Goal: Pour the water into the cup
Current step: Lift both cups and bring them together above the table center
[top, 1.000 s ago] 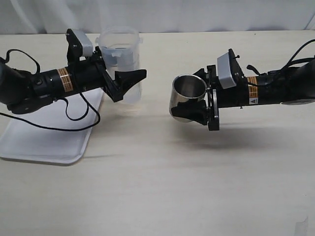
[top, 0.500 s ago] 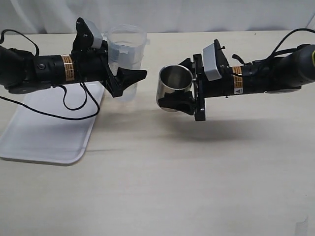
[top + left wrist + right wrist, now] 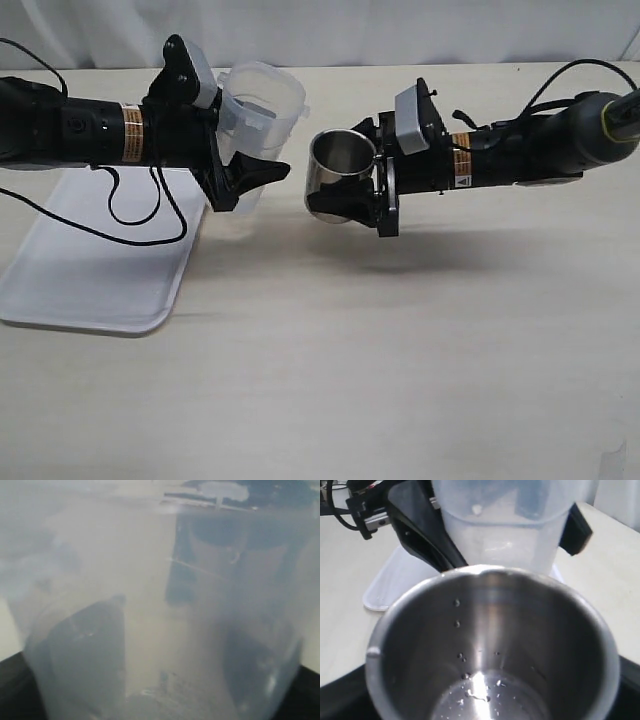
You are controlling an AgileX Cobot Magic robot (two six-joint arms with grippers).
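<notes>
My left gripper is shut on the translucent plastic beaker and holds it above the table, tilted a little toward the right. The beaker fills the left wrist view, where the water cannot be made out. My right gripper is shut on the steel cup and holds it in the air just right of the beaker, mouth tilted slightly away from it. In the right wrist view the cup has a few drops at its bottom, and the beaker hangs close beyond its rim.
A white tray lies on the table at the left, under the left arm. Black cables hang from both arms. The light wooden table stretches to the front.
Both arms have come closer together. The cup has moved left toward the beaker, and the beaker has tilted to the right.
</notes>
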